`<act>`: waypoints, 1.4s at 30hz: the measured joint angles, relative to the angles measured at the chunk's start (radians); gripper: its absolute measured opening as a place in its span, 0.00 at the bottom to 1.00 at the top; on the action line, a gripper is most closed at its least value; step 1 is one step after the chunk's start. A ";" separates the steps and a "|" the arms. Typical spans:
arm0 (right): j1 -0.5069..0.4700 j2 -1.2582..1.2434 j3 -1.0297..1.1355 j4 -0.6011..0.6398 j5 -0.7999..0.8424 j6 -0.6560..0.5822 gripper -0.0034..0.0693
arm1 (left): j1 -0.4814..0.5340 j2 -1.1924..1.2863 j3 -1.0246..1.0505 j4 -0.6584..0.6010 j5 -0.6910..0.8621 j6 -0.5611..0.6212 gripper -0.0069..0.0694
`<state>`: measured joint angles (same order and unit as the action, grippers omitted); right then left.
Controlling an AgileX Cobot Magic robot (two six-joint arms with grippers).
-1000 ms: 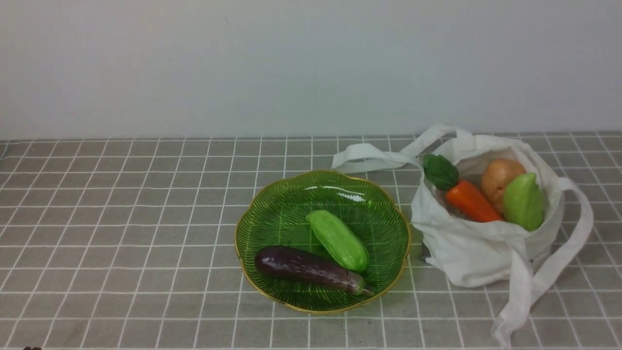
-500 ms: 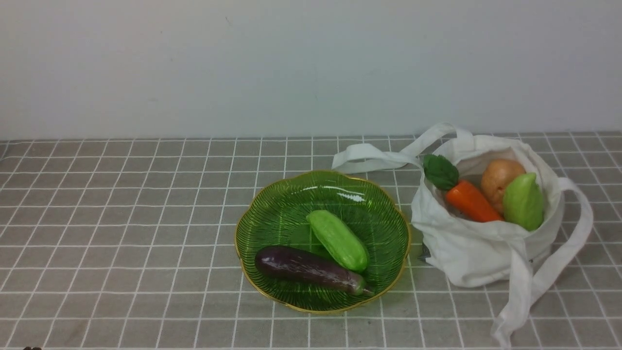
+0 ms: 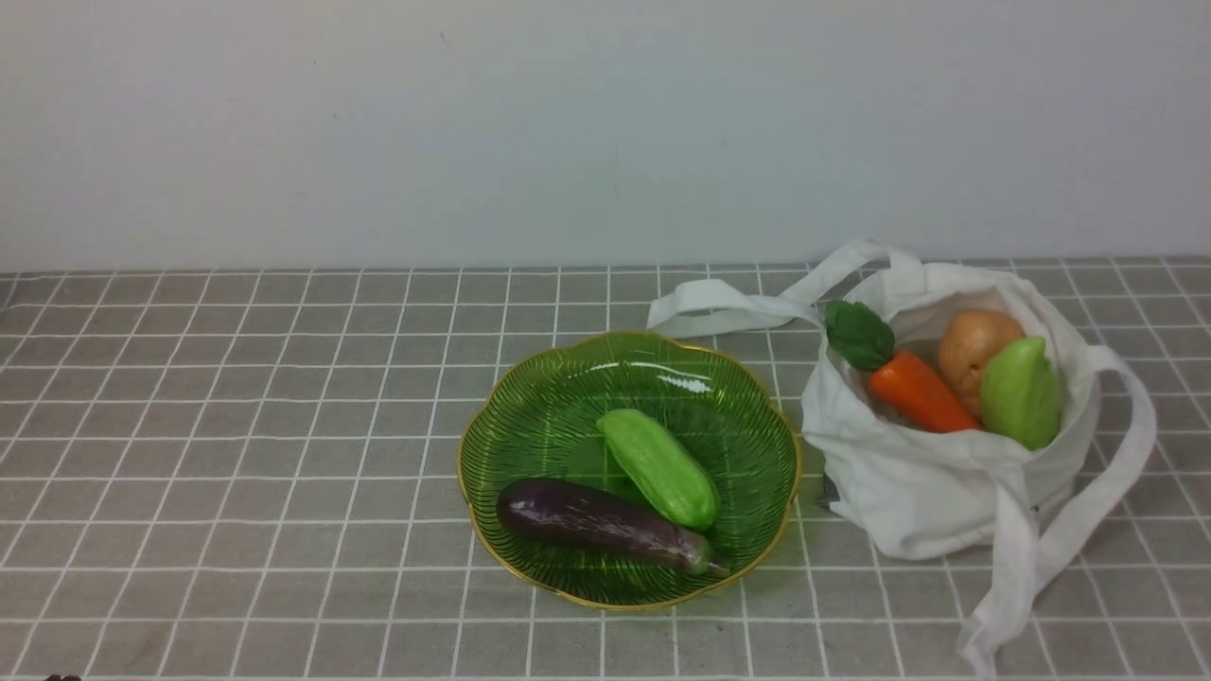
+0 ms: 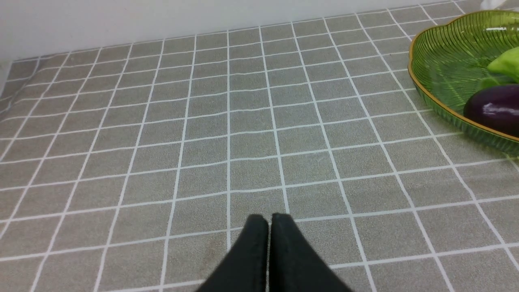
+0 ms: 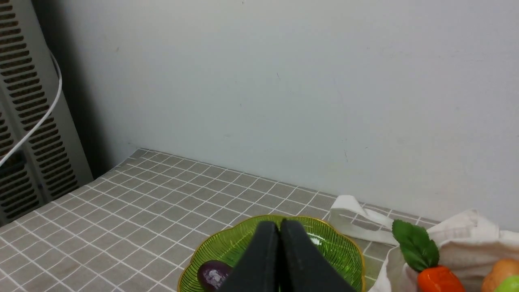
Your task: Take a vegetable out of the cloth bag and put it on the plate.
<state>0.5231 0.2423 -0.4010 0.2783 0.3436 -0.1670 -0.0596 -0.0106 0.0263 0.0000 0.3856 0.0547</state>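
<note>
Nothing on the table has shifted over the last second. The left gripper (image 4: 269, 221), jaws pressed together and empty, hangs over bare tablecloth (image 4: 162, 121) well apart from the plate (image 3: 530, 397), where the eggplant (image 3: 605, 525) already lies, long axis left to right, stem cap toward the cloth bag (image 3: 927, 492). The right gripper (image 5: 279, 227), likewise closed on nothing, looks nearer both plate and bag.

The left gripper (image 4: 267, 221) had its two black jaws pressed together, holding nothing, tips low over the counter (image 4: 243, 121) and well apart from the plate (image 4: 436, 69), off to the plate's left. The right gripper (image 5: 279, 225) was likewise closed and empty, jaws aimed toward the plate from higher up on the robot's side.
</note>
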 joint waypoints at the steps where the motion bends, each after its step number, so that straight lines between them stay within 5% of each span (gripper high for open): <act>1: -0.002 -0.016 0.020 -0.015 -0.024 0.000 0.03 | 0.000 0.000 0.000 0.000 0.000 0.000 0.08; 5: -0.062 -0.081 0.122 -0.099 -0.118 0.000 0.03 | 0.000 0.000 0.000 0.000 0.000 0.000 0.08; 11: -0.305 -0.237 0.360 -0.163 -0.167 0.013 0.03 | 0.000 0.000 0.000 0.000 0.000 0.000 0.08; 17: -0.490 -0.253 0.429 -0.179 -0.029 0.018 0.03 | 0.000 0.000 0.000 0.000 0.000 0.000 0.08; 23: -0.547 -0.253 0.427 -0.198 0.019 0.051 0.03 | 0.000 0.000 0.000 0.000 0.000 0.000 0.08; 42: -0.503 -0.253 0.426 -0.212 0.022 0.113 0.03 | 0.000 0.000 0.000 0.000 0.000 0.000 0.08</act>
<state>0.0197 -0.0111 0.0253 0.0668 0.3653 -0.0545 -0.0595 -0.0106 0.0263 0.0000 0.3856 0.0547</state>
